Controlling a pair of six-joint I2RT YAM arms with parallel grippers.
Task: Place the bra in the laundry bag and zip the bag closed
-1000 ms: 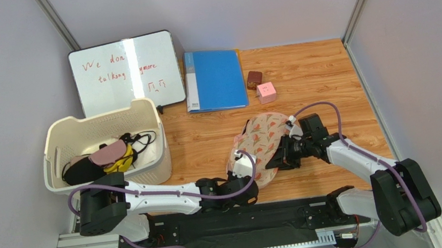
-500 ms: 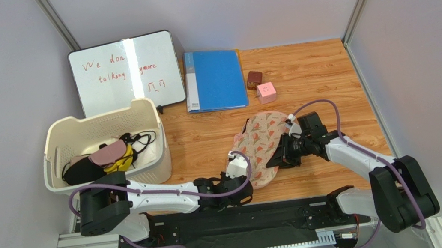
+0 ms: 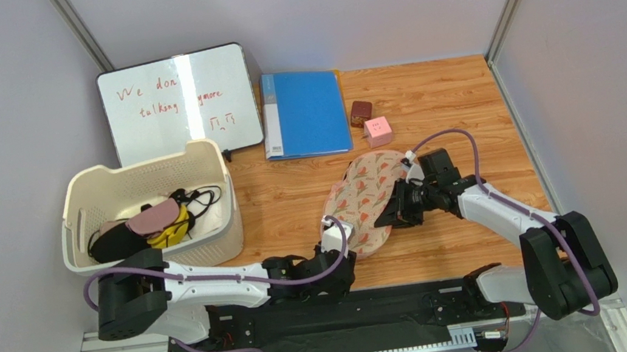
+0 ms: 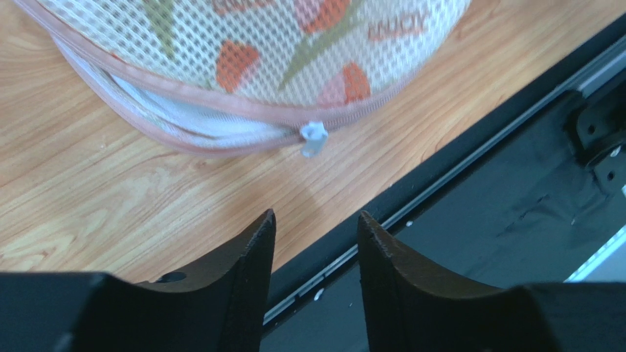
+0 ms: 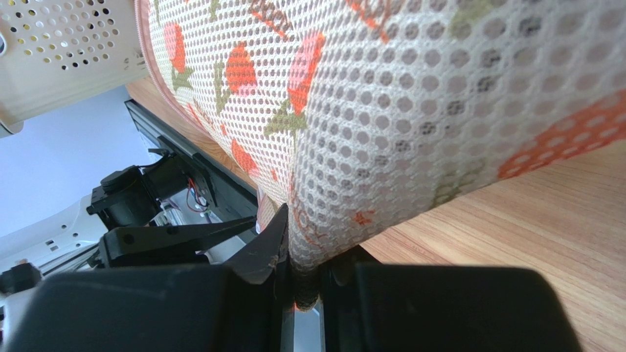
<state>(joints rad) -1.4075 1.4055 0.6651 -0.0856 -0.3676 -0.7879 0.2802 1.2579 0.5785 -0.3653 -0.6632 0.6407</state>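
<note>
- The laundry bag (image 3: 369,200) lay on the wooden surface (image 3: 445,102) between the two hands, its printed mesh side up; its far end pointed toward the blue folder (image 3: 306,113).
- The bra showed in no view. The bag's mesh was too dense to see through, so whether it lay inside could not be told.
- The left hand (image 4: 316,220) sat low at the bag's near end, fingers apart with nothing between them, just short of the white zip pull (image 4: 314,139).
- In the left wrist view, the seam left of the pull gaped on white mesh, while right of it the pink edging ran shut. How far the gap went was cut off by the frame.
- The right hand (image 5: 301,271) was clamped on the bag's edge, fabric pinched between its fingers. The bag filled most of that view.
- From above, the right hand (image 3: 398,212) merged with the bag's right rim, so the pinch itself was hard to make out.
- The cream basket (image 3: 224,202) held pink, yellow and black garments in a tangle, with single pieces not separable.
- The red writing on the whiteboard (image 3: 178,106) was only partly legible.
</note>
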